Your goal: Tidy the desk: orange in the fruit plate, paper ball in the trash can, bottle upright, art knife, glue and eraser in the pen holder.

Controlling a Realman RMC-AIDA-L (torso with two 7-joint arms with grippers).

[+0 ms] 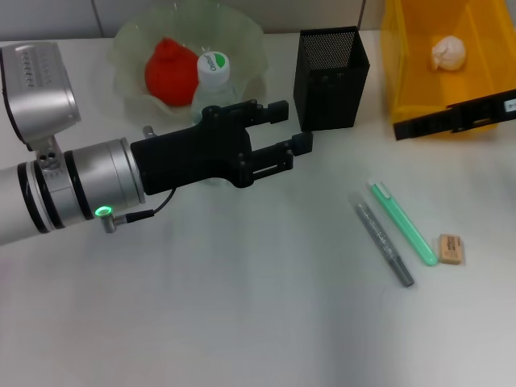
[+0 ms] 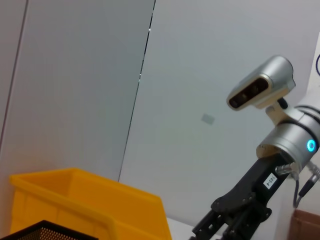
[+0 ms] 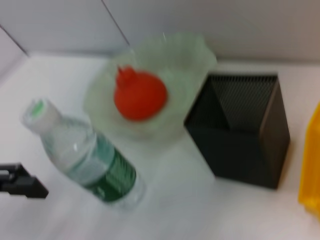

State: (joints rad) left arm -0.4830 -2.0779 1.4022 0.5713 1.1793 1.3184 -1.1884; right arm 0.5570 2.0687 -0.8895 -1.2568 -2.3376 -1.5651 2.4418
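Bottle (image 1: 211, 81) stands upright by the fruit plate (image 1: 250, 40); left gripper (image 1: 292, 127), open and empty, seemingly just beside it. Next, the green pen-like tool.

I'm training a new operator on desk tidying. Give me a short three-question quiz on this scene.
1. True or false: the orange lies in the fruit plate.
2. Where is the paper ball? A) on the desk B) in the trash can C) in the pen holder
3. Which three items lie on the desk right of the left hand?

Key: 1 true. 2 B. 3 the grey pen-like tool, the green pen-like tool, the eraser.
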